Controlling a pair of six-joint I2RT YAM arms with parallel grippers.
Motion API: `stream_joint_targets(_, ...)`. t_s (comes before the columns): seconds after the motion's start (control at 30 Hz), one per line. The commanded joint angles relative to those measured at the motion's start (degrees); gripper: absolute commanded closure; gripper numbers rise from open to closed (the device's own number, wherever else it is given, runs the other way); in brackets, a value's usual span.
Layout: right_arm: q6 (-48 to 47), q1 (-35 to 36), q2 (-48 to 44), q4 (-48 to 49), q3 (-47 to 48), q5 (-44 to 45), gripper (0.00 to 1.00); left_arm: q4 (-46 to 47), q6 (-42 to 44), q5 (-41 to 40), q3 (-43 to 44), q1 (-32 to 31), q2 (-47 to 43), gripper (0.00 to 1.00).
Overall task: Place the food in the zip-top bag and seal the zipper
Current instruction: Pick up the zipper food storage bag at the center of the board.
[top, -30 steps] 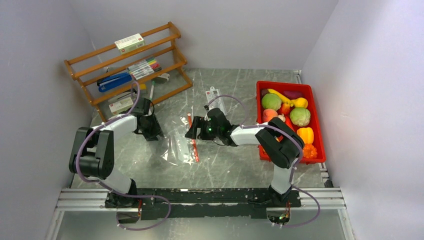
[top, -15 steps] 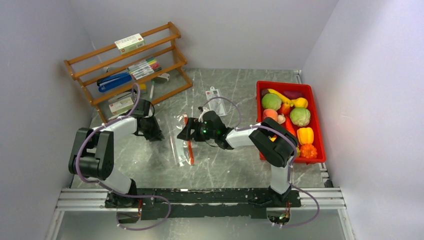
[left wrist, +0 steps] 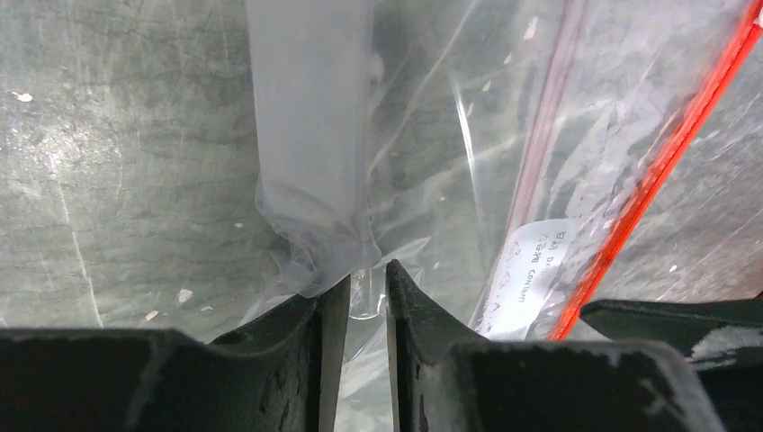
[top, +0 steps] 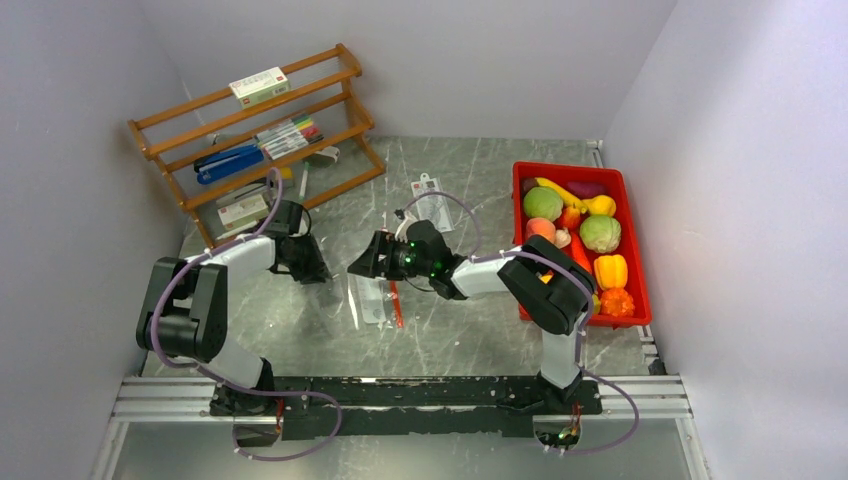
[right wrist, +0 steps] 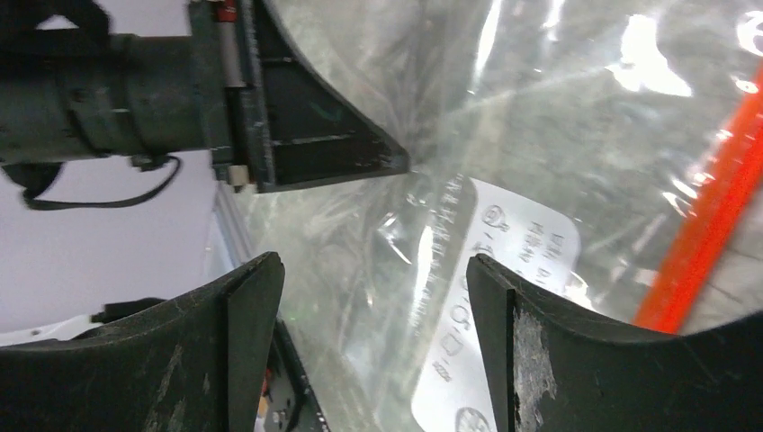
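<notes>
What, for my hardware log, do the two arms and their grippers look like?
Left arm and right arm alternate white links with black joints, each trailing a loose lilac cable. Left gripper and right gripper are black, with two tapering fingers scuffed pale. A green light glows by the right wrist.

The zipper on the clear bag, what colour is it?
Red-orange; the left wrist view shows the zipper best.

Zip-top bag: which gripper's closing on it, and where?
Left gripper is closing on the zip-top bag at its clear edge, away from the zipper; right gripper open, holding nothing.
</notes>
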Motion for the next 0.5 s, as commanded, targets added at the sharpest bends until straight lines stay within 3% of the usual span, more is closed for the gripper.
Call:
stream_joint_targets(0.0, -3.15, -0.03, 0.49, -8.23, 1.44, 4.91, 0.24, -2.48, 0.61, 0.71, -1.92, -1.21, 0.79, 0.76)
stream_joint_targets(0.23, -12.02, -0.89, -5.36, -18.50, 2.70, 10.20, 0.24, -3.30, 1.52, -0.11, -0.86, -1.56, 1.81, 0.80)
stream_joint_targets(0.3, -13.92, -0.91, -6.58, -22.59, 3.67, 13.39, 0.24, -3.36, 1.71, 0.23, -0.16, -2.01, 2.20, 0.85)
stream_joint_targets(0.47, -15.38, -2.98, -5.22, -23.13, 2.83, 16.01, 0.24, -3.61, 1.62, 0.11, 1.36, -3.52, 2.96, 0.93)
